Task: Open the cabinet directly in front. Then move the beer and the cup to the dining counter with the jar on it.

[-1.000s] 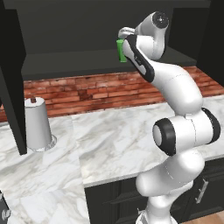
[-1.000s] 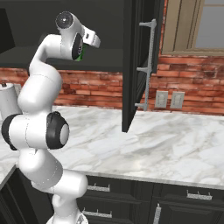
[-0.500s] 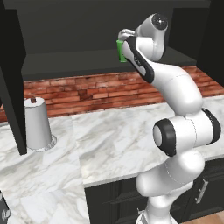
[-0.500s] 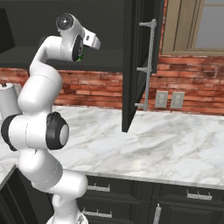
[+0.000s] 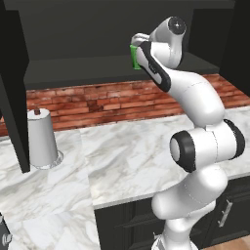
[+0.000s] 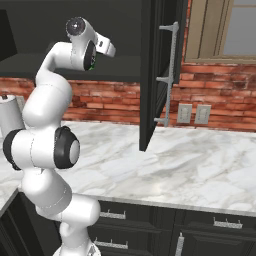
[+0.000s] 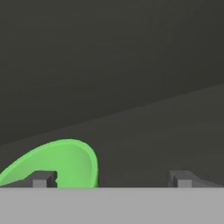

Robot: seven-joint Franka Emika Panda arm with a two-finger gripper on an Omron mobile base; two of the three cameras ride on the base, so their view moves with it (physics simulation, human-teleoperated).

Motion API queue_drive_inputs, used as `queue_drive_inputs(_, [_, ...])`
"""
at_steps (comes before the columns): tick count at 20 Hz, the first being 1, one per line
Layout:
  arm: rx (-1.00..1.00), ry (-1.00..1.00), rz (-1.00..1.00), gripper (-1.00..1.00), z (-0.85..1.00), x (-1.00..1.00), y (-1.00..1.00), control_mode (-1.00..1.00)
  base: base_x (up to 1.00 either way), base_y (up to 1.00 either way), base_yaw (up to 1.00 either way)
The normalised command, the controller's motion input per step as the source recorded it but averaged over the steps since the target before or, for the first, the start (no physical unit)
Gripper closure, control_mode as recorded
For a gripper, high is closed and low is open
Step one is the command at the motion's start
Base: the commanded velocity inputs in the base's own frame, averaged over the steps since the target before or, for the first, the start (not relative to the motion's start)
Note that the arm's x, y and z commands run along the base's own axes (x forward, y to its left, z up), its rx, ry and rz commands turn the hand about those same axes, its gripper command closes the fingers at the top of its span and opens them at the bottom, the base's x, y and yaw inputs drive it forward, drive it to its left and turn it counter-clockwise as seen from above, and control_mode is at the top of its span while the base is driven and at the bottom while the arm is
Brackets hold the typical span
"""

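From the left side, we see the cabinet (image 5: 97, 53) with its doors swung open. Our arm reaches up to the shelf inside. The green cup (image 5: 135, 56) stands on that shelf, right by our hand. Down on the marble table (image 5: 122, 156) sits a white paper roll (image 5: 43, 139).

From the right side, we see the open cabinet door (image 6: 159, 65) with its long silver handle (image 6: 170, 75). A bit of green peeks out behind the arm's white head.

From the hand, we see the cup's rim (image 7: 61, 164) low on the left. Our 2 fingers (image 7: 111, 178) are spread as wide as they go and hold nothing. The left finger tip (image 7: 43, 178) is in front of the cup, so the cup is not between them.

We think the cabinet step is done and we are now going for the cup. Next we should slide sideways until the cup sits between the fingers, then squeeze.
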Motion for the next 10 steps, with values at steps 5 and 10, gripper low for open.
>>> queue_drive_inputs(5, [0.00, 0.02, 0.00, -1.00, -0.11, 0.01, 0.00, -1.00, 0.00, 0.00, 0.00])
queue_drive_inputs(10, [0.00, 0.00, 0.00, -1.00, -0.15, 0.00, 0.00, -1.00, 0.00, 0.00, 0.00])
